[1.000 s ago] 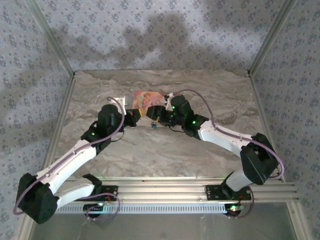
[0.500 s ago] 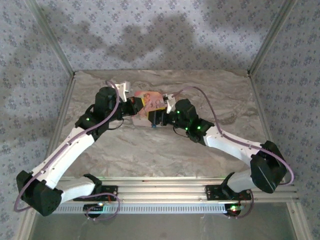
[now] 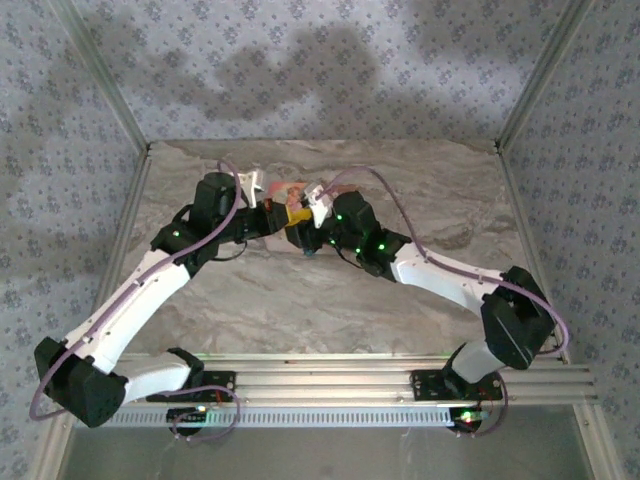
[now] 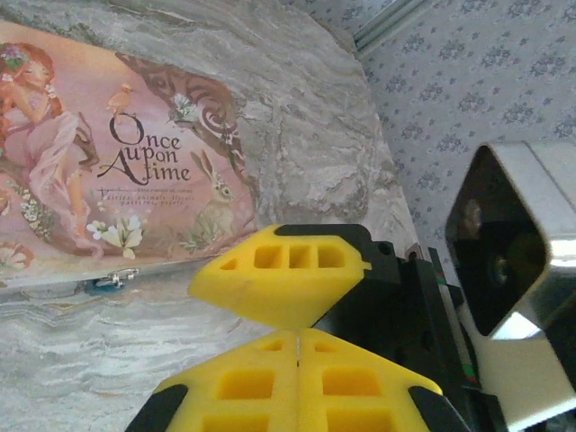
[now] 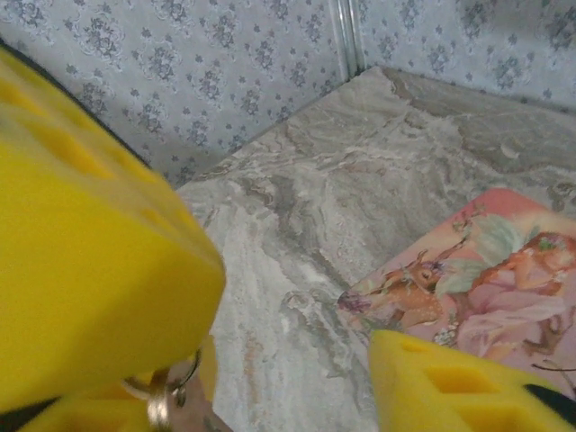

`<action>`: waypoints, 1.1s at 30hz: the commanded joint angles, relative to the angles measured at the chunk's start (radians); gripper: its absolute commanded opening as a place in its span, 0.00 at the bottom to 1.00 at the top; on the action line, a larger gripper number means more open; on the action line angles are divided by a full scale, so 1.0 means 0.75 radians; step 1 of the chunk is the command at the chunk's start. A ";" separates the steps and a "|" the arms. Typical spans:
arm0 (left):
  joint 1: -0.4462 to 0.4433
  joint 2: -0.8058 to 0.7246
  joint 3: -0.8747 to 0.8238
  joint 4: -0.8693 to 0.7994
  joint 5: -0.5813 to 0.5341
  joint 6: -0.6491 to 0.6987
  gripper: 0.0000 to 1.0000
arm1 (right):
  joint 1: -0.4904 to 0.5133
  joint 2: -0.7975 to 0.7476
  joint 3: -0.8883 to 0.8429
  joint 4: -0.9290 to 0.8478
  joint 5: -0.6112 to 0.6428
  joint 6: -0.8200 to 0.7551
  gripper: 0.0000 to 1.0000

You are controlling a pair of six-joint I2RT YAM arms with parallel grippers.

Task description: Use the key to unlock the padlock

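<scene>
At the front edge of the box point(image 4: 108, 153), the padlock point(image 4: 112, 281) is being seen by the latch, low against the table point(image 3: 300, 300), in the left wrist view. Close to it, the two grippers are being held tip to tip at the box's front. The left arm is being stretched forward and rightward from its base. The right arm is being reached forward and leftward with its elbow bent, so that both wrists are being brought together toward the back of the table. The left gripper point(image 4: 297, 346) is being kept closed, its yellow fingers pressed together along a thin seam, with nothing being shown between them. The right gripper point(image 3: 298, 222) is being closed about the key point(image 5: 162, 407), of which only a bit of metal and the ring point(image 5: 184, 373) are being shown under the blurred finger. Whether the two grippers are touching cannot be told. Compared with half a second ago, the right elbow is being carried nearer the table's middle and the right gripper is being set farther left over the box. The padlock is being left in the same spot.
</scene>
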 commanded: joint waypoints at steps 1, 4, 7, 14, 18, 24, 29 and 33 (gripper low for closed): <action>0.028 -0.015 0.054 -0.029 0.050 -0.002 0.00 | 0.005 0.011 0.051 -0.006 -0.054 -0.089 0.10; 0.055 -0.022 0.042 -0.030 0.083 0.002 0.00 | -0.004 -0.005 0.046 -0.065 -0.092 -0.124 0.00; 0.082 -0.025 0.024 -0.018 0.146 0.018 0.00 | -0.012 -0.039 0.044 -0.106 -0.158 -0.165 0.00; 0.147 -0.053 -0.036 0.020 0.240 0.009 0.00 | -0.045 -0.085 0.108 -0.305 -0.273 -0.225 0.00; 0.163 -0.055 -0.031 0.016 0.279 0.050 0.02 | -0.052 -0.091 0.133 -0.373 -0.303 -0.236 0.00; 0.172 -0.048 -0.036 0.031 0.331 0.051 0.00 | -0.047 -0.096 0.170 -0.424 -0.344 -0.238 0.00; 0.172 -0.045 -0.054 0.059 0.359 0.028 0.00 | -0.047 -0.092 0.164 -0.400 -0.317 -0.224 0.00; 0.170 -0.049 -0.061 0.067 0.373 0.014 0.00 | -0.048 -0.082 0.160 -0.377 -0.292 -0.222 0.05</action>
